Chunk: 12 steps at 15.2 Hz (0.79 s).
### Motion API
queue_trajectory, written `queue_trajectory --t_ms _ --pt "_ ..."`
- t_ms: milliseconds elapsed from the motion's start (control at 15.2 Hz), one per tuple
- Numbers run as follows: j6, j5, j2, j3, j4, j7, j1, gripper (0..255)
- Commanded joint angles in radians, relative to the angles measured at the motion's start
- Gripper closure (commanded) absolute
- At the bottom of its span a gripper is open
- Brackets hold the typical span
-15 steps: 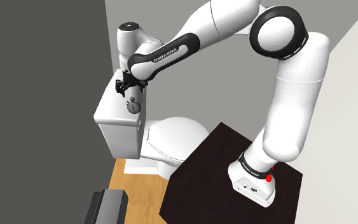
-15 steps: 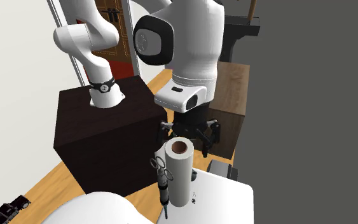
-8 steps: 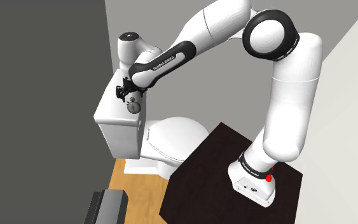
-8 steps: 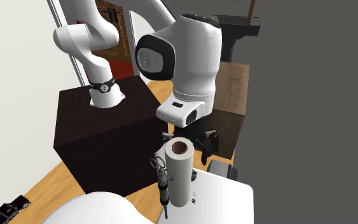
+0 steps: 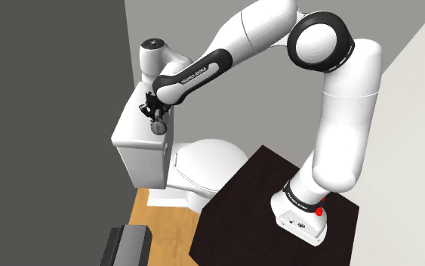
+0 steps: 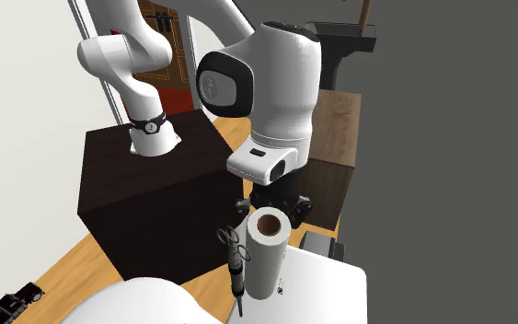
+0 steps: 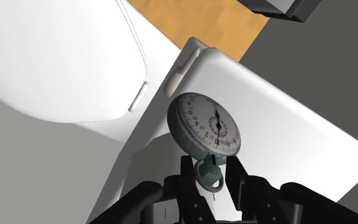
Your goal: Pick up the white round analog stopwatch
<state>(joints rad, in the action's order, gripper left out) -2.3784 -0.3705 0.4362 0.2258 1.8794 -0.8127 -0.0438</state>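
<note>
The stopwatch (image 7: 206,124) is round, with a white dial and a dark greenish rim. It rests on the white toilet tank lid (image 7: 279,127), near the edge that faces the seat. My black gripper (image 7: 210,178) is shut on the stem and ring at the watch's end, one finger on each side. From the shoulder view the gripper (image 5: 155,113) hangs just above the stopwatch (image 5: 158,127) on the tank (image 5: 139,143). Seen from the second exterior view, the gripper (image 6: 270,204) is low behind a paper roll, which hides the watch.
A white paper roll (image 6: 268,248) stands on the tank with scissors and a dark tool (image 6: 235,267) beside it. The toilet's closed lid (image 5: 207,162) lies below the tank. The dark stand (image 5: 263,204) is at lower right. A grey wall rises close behind the tank.
The hand came down onto the tank, and the fingers, wide apart before, have closed on the stopwatch's stem. The stopwatch has stayed in place.
</note>
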Motion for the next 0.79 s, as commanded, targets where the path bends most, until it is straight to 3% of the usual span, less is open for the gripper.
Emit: queue_trajectory --t_ms 0,726 --pt "0.000 0.000 0.000 0.000 0.001 0.000 0.000 255" --pt "0.100 0.044 -0.077 0.021 -0.027 0.042 0.013 255"
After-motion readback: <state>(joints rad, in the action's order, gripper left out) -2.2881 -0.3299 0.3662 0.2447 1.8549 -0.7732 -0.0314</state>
